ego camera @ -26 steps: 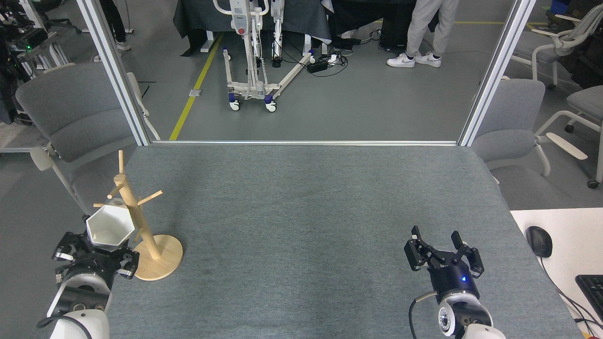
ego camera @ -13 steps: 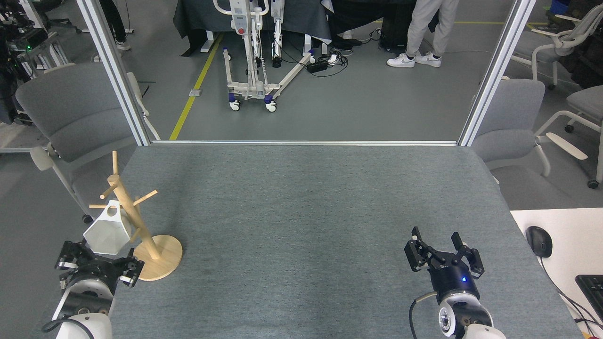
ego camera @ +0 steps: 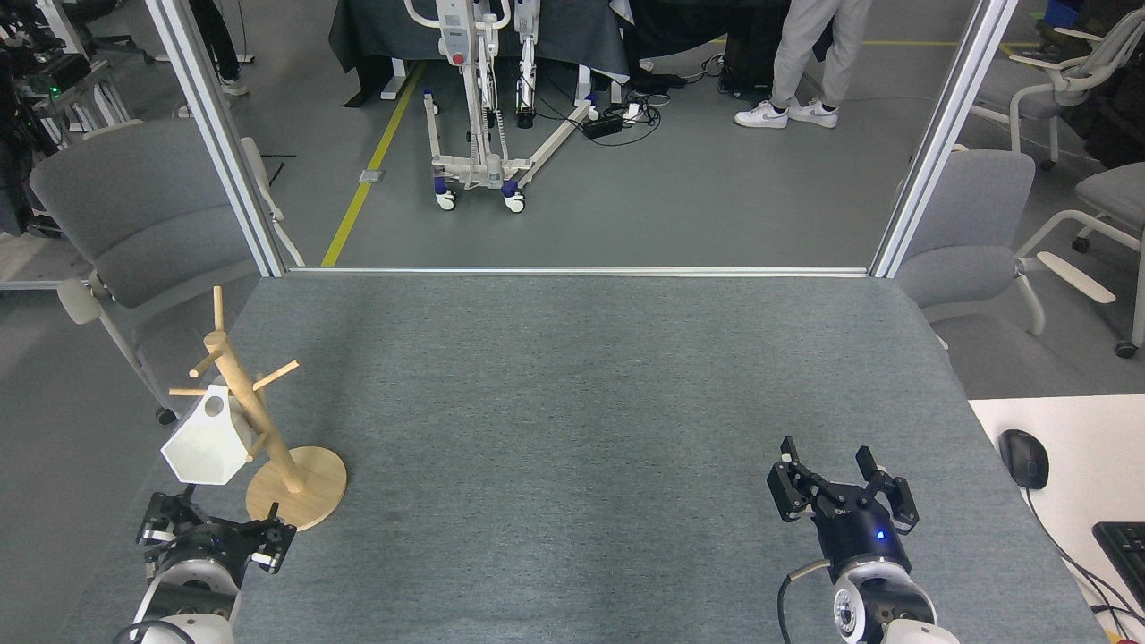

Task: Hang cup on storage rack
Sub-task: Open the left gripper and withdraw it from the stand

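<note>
Fingers of left gripper apart, empty, near table's left front corner; small white faceted cup hung on slanted light-wood peg rack; possible slip off peg if nudged

left gripper: black, blocky linked fingers with small silver metal patches on the outer links
left wrist: dark ring with round holes, joined to a glossy white rounded shell at the picture's lower edge
left cable: thin black cable looping beside the white shell
right gripper: black, two forked fingers on hinged links, visible joint pins
right gripper body: black cylinder with one small blue light
right wrist: silver-grey ring with a round socket, white shell below
right cable: black cable curving off the wrist's side
</note>
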{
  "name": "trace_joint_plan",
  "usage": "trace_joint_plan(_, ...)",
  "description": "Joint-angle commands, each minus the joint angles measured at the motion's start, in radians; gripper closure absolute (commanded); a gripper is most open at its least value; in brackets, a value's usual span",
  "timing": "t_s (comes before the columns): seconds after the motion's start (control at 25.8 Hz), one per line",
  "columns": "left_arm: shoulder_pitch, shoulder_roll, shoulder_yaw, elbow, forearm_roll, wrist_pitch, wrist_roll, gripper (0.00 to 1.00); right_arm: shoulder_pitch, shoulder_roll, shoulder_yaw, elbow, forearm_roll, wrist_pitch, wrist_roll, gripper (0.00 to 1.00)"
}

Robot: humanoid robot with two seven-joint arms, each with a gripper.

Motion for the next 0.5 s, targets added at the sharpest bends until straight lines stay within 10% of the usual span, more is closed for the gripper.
trace_joint_plan(0.0, 0.025, -0.057, -0.001, 0.007, 0.002, -0.014, 0.08, 0.02, 0.001, -0.007, 0.026, 0.004, 0.0, -0.003, 0.001, 0.01)
trace_joint_plan(0.23, 0.042, -0.177, -0.039, 0.008, 0.062, -0.047, 0.25, 0.02, -0.004, -0.008, 0.029, 0.004, -0.002, -0.002, -0.001, 0.01)
trace_joint_plan(0.46, 0.027, -0.178, -0.351, -0.001, 0.297, 0.086, 0.258, 0.02, -0.007, -0.013, 0.027, 0.004, -0.005, -0.002, -0.001, 0.01)
